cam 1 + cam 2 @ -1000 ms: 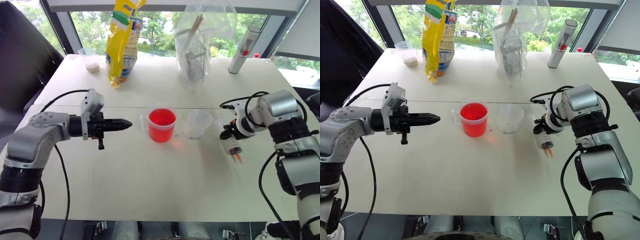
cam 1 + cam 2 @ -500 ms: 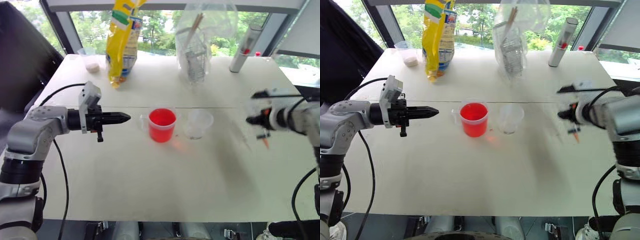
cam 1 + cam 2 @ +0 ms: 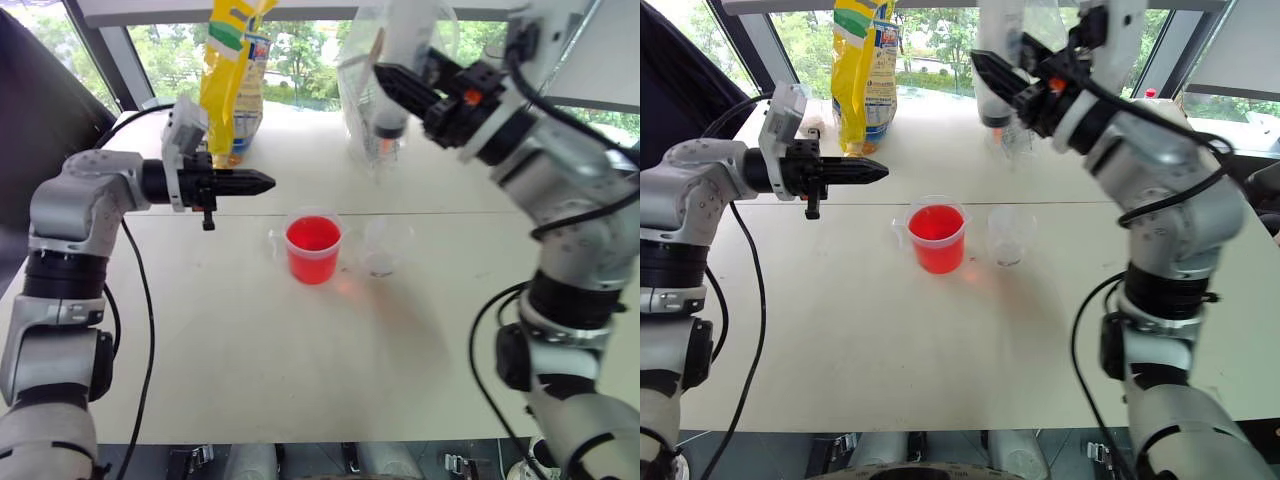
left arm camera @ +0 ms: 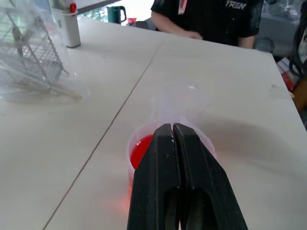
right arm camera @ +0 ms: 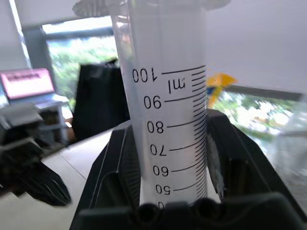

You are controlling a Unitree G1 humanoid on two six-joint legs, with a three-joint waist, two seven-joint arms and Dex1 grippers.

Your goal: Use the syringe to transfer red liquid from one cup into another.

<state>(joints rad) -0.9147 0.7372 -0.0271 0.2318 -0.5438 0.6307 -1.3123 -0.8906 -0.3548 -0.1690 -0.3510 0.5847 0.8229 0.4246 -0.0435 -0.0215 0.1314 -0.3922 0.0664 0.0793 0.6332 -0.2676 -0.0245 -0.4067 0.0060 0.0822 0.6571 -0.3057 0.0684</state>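
Clear plastic is what you are gripping: the right gripper (image 5: 168,191) is clamping the large graduated syringe (image 5: 168,110) across its barrel, both black fingers pressing against the tube, and is holding it high above the far middle of the table (image 3: 300,380). Seen from the head, the syringe is standing roughly upright with its orange-red tip (image 3: 385,143) pointing down, in front of the crinkled clear plastic bag (image 3: 445,25) at the far edge.

You are keeping the left gripper (image 3: 262,182) fully closed on nothing, its fingers pointing level toward the middle, hanging above and to the left of the cups.

Near the table's centre, the wider clear handled cup (image 3: 313,250) is sitting upright, holding the bright red liquid (image 3: 312,235). Just beside it on its right, the smaller, narrower clear cup (image 3: 386,245) is standing, looking empty.

Judging by the material, the syringe barrel is stiff, light and smooth, so it could slide or twist between the fingers; a mid-barrel hold like yours seems right, leaving the top flange free for working the plunger. Both cups look thin and light, so a nudge from the tip could tip them and spill; you are probably needing a slow, vertical descent into the red cup.
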